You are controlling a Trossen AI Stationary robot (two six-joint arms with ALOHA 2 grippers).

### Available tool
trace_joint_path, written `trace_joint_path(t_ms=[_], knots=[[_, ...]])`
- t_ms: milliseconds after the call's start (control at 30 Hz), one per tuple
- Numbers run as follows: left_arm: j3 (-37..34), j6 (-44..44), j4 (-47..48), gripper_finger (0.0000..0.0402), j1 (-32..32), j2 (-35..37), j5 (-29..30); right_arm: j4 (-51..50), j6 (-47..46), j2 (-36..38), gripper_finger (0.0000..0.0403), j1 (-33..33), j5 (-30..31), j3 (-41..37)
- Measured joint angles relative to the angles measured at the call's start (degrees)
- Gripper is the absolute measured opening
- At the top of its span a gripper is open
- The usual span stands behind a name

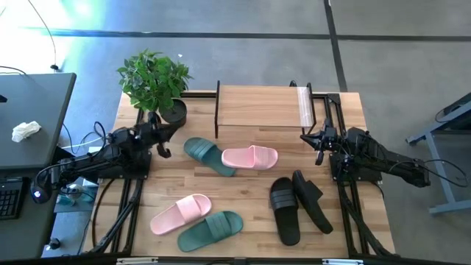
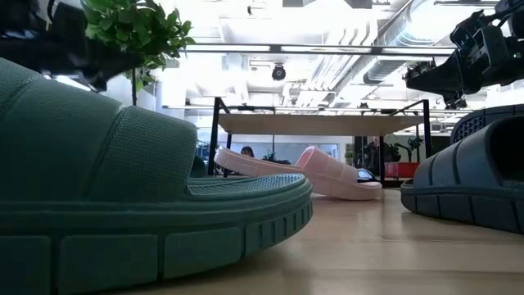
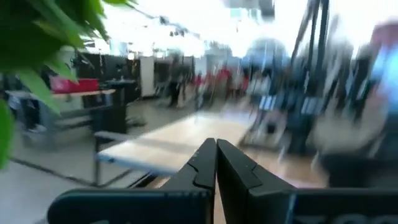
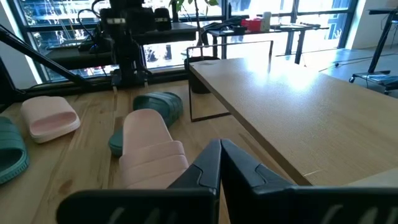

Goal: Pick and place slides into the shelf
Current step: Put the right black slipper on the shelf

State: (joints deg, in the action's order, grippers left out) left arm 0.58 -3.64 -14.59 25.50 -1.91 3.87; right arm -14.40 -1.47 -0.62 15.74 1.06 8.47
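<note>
Six slides lie on the slatted table. A dark green slide (image 1: pixel 204 153) and a pale pink slide (image 1: pixel 250 157) lie end to end in front of the shelf (image 1: pixel 261 105), and the pink one's end overlaps the green. Two black slides (image 1: pixel 298 206) lie side by side near the right. Another pink slide (image 1: pixel 181 213) and green slide (image 1: pixel 211 230) lie at the near edge. My left gripper (image 1: pixel 165 150) hovers shut, left of the middle green slide. My right gripper (image 1: pixel 319 153) hovers shut by the shelf's right end, beyond the black pair. In the wrist views the left gripper (image 3: pixel 216 149) and right gripper (image 4: pixel 219 149) have their fingers together and hold nothing.
A potted plant (image 1: pixel 156 79) stands at the far left corner, close beside my left arm. The shelf's black frame legs (image 1: pixel 218 110) stand on the table's far part. A clear strip (image 1: pixel 305 105) lies on the shelf top's right end. A desk with a keyboard (image 1: pixel 29 125) stands off the table's left.
</note>
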Motion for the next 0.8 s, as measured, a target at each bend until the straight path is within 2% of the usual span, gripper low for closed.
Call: trace_joint_path(t_ms=[100,267,400,500,600,700,800], knots=[[0.0,-7.3,-5.9,0.0003,0.0,0.0,-2.6,1.9,-1.3,0.0,0.0000,0.0,0.0,0.0],[0.0,-18.6,-15.0,0.0003,0.0,0.0,-5.8,13.2,-21.6,0.0,0.0000,0.0,-0.9,0.0],[0.0,-19.1,-28.0,0.0003,0.0,-0.1,-10.5,23.7,-40.2,0.0,0.0000,0.0,-0.2,0.0],[0.6,-19.0,-36.2,0.0003,0.0,-0.2,-11.4,31.4,-45.5,0.0,0.0000,0.0,0.2,0.0],[4.0,-17.4,-35.6,0.0003,0.0,-0.2,-13.2,39.9,-46.1,0.0,0.0000,0.0,-3.7,0.0],[8.9,-14.5,-29.6,0.0003,0.0,-1.2,-16.1,47.1,-46.0,0.0,0.0000,0.0,-8.0,0.3],[14.4,-10.2,-22.9,0.0003,0.0,-3.4,-18.9,43.8,-43.3,-0.2,0.0000,0.0,-9.8,3.5]])
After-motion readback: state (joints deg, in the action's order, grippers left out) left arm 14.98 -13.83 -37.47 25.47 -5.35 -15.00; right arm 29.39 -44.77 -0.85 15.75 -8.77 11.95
